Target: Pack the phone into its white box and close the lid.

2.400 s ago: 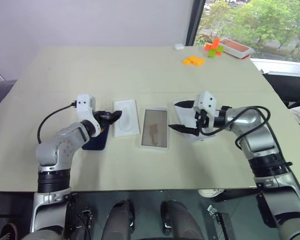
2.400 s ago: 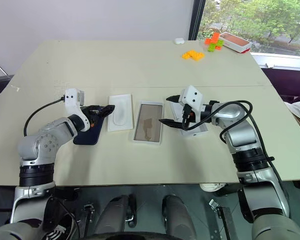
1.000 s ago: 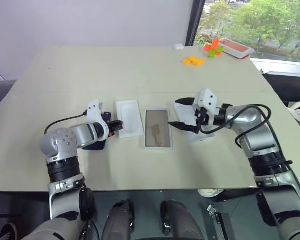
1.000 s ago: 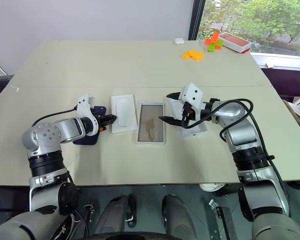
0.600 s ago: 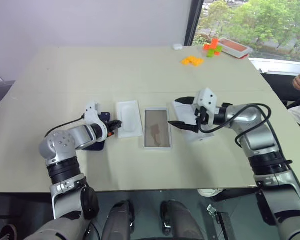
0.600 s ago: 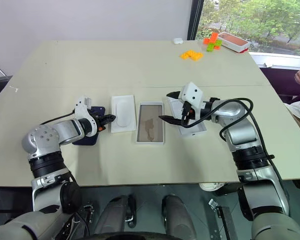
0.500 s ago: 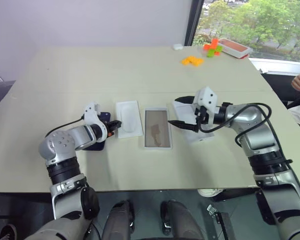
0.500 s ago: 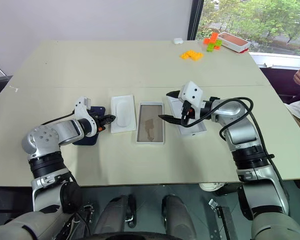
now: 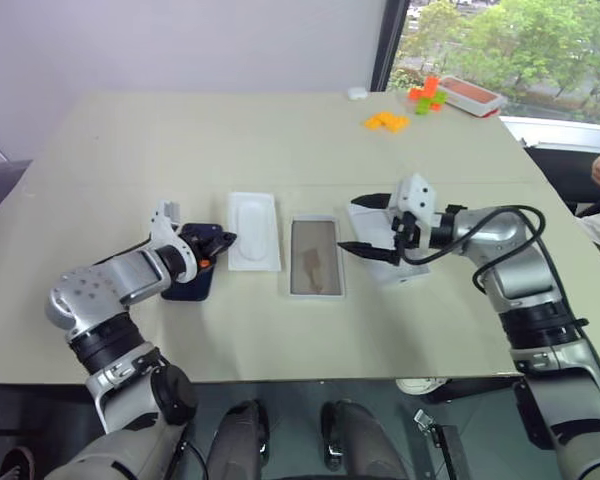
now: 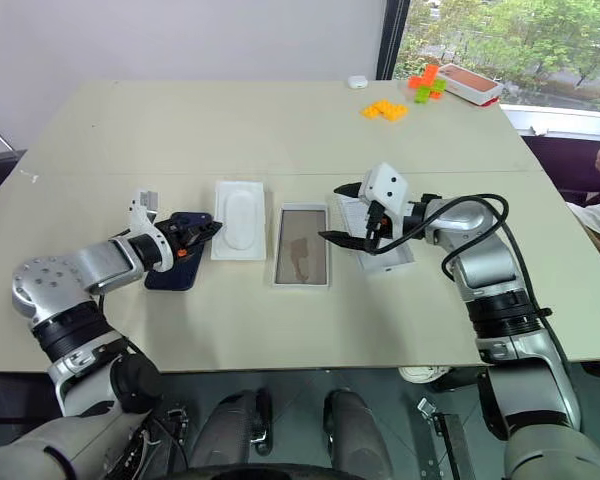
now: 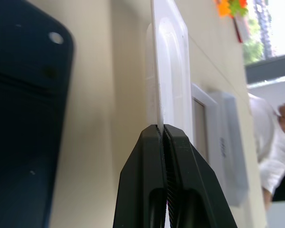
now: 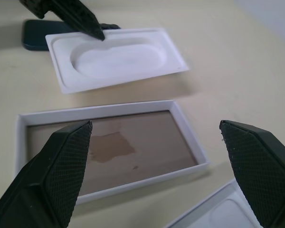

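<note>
Left end effector [image 11: 162, 129] clamped together on the near-left edge of the thin white insert [image 9: 253, 231], just right of the phone [image 9: 190, 281] lying flat on the table [image 9: 280, 140]. Right end effector [image 9: 372, 224] spread wide apart, holding nothing — hovering between the white box [image 9: 314, 257], tan floor bare, and the lid [image 10: 388, 250] at far right, lying open side up.
</note>
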Action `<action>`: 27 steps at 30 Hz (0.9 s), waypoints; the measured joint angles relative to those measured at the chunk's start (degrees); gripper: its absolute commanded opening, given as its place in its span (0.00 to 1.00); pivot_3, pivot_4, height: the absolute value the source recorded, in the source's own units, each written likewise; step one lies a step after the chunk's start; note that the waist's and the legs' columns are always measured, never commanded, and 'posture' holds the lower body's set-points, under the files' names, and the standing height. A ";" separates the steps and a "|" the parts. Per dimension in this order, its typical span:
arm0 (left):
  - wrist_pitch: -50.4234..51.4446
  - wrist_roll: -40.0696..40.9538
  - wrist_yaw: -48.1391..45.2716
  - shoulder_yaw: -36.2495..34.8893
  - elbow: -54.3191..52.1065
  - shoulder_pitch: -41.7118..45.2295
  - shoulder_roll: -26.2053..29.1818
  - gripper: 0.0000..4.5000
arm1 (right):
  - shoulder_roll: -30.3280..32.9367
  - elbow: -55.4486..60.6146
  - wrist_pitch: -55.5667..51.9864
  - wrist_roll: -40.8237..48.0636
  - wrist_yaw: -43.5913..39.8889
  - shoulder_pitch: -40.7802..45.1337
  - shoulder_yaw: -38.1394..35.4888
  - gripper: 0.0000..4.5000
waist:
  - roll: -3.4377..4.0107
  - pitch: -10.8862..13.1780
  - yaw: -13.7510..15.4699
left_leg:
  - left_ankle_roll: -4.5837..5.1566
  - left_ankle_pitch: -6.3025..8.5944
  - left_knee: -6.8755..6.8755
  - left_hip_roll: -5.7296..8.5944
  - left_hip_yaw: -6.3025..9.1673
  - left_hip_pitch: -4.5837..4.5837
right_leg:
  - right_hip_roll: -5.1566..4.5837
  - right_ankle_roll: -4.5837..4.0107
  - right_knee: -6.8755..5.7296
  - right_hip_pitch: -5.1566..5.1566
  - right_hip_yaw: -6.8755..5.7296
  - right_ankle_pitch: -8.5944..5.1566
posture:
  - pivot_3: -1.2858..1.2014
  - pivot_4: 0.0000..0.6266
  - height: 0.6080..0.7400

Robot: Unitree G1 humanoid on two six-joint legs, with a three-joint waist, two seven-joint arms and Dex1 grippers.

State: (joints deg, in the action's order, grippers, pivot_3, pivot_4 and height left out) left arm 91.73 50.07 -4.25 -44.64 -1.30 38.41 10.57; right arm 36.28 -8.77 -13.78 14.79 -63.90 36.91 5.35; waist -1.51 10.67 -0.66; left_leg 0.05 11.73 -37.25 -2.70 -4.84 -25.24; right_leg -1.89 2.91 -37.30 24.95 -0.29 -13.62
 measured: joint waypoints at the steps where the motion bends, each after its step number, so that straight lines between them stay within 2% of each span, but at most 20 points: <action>1: 0.27 1.23 -0.13 -0.36 -0.08 0.06 0.25 0.00 | 0.79 -0.20 -0.33 0.28 -0.67 -0.08 -0.49 1.00 | 0.00 0.00 0.03 | 0.00 0.00 0.00 0.00 0.00 0.00 | -0.01 0.00 0.02 -0.01 0.00 0.00 | 0.52 0.24 1.00; 8: 0.29 9.25 4.08 1.12 0.21 0.19 -0.36 0.00 | 5.41 -1.03 -1.60 1.74 -5.24 -2.93 -1.71 1.00 | 0.00 0.00 0.00 | 0.00 0.00 0.01 0.00 0.01 0.00 | -0.04 -0.02 0.07 -0.03 0.05 -0.01 | 0.52 0.24 1.00; 12: 0.29 8.42 9.45 1.90 0.49 1.08 -7.88 0.00 | 8.61 -1.30 -1.58 2.38 -8.12 -5.25 -2.94 1.00 | -0.04 0.01 0.28 | 0.00 0.00 -0.02 0.03 0.02 -0.02 | -0.03 -0.02 0.16 -0.10 0.04 -0.01 | 0.52 0.24 1.00; 14: 0.29 8.18 10.68 3.65 0.59 1.40 -9.94 0.00 | 8.91 -1.28 -1.38 2.40 -8.61 -6.14 -3.42 1.00 | -0.09 0.05 0.00 | 0.00 0.00 -0.02 0.03 0.01 -0.03 | 0.00 -0.01 0.20 -0.09 0.04 0.00 | 0.52 0.24 1.00; 21: 0.29 9.05 12.37 5.58 1.70 3.61 -9.64 0.00 | 9.06 -0.97 -0.95 2.38 -7.60 -7.06 -3.89 1.00 | -0.09 0.05 -0.25 | 0.00 0.00 0.03 0.01 0.11 0.06 | 0.29 0.00 0.12 -0.08 0.05 0.02 | 0.52 0.24 1.00; 27: 0.29 9.34 15.85 6.91 1.96 3.25 -10.24 0.00 | 8.81 -0.94 -0.89 2.33 -6.16 -7.05 -3.89 1.00 | -0.09 0.05 -0.02 | 0.00 0.00 0.01 -0.01 0.07 0.00 | 0.15 0.01 0.20 -0.08 0.07 0.02 | 0.52 0.24 1.00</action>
State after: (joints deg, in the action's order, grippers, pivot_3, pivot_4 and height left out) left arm 92.02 59.41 11.60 -37.73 0.66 41.67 0.32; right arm 45.09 -9.71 -14.67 17.12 -70.06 29.86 1.46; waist -1.60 10.71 -0.68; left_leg 0.05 11.73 -37.24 -2.71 -4.77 -25.24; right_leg -1.73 2.93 -37.10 24.87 -0.22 -13.60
